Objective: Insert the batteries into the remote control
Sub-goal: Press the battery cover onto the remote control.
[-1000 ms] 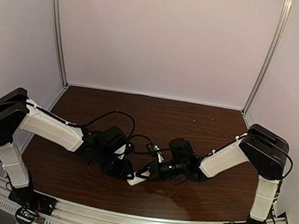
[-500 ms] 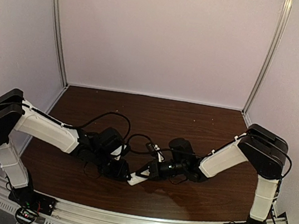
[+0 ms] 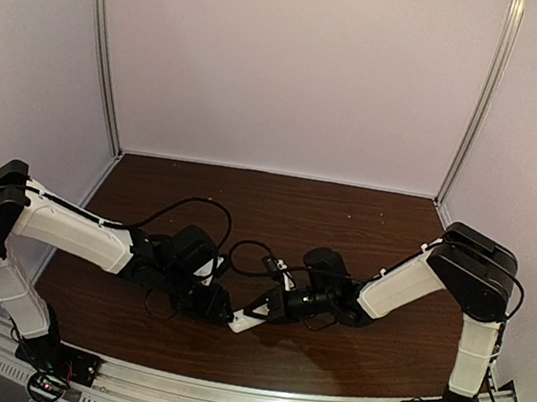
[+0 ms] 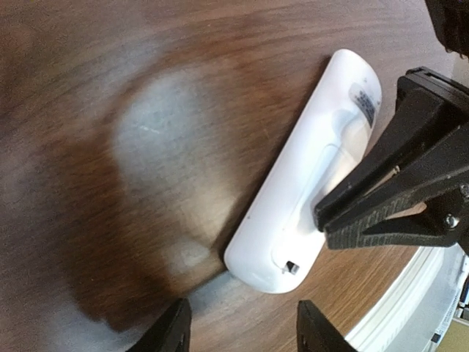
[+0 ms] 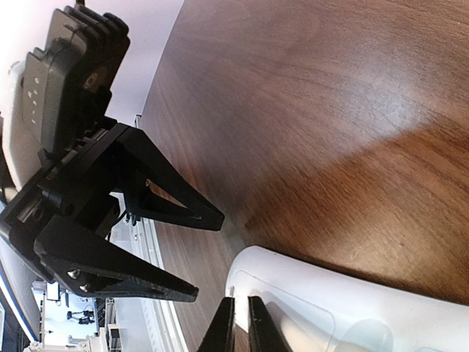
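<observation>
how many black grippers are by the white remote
2. The left gripper sits open off one end of the slim white plastic remote control; the right gripper, fingers together, points at its long side.

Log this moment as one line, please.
remote control back up on table | left claw open beside it | right claw shut, tips at its back | batteries not in view

One remote control, two arms
</observation>
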Robot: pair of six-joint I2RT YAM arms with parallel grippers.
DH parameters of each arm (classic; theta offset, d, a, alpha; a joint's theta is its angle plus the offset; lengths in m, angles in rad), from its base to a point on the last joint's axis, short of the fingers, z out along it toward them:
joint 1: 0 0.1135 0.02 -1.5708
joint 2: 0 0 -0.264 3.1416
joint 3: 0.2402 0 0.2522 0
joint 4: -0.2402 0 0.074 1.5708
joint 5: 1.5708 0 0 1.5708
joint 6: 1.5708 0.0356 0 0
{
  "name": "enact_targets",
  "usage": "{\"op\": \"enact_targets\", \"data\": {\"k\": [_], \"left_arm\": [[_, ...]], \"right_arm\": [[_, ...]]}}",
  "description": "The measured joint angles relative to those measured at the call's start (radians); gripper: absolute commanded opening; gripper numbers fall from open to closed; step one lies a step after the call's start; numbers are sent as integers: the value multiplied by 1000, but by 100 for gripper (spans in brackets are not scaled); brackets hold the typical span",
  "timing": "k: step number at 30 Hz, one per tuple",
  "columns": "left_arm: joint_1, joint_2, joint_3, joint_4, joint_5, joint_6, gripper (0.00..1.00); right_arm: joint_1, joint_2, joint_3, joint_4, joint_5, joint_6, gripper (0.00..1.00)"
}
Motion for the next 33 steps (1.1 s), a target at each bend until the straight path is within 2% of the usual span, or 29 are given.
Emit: {"op": "enact_targets", "data": {"k": [14, 33], "left_arm": [[0, 88, 93, -3, -25, 26, 51], [-2, 88, 75, -24, -27, 47, 47]], "right_arm": [[0, 0, -1, 2, 1, 3, 10], [-5, 0, -2, 5, 2, 3, 10]]}}
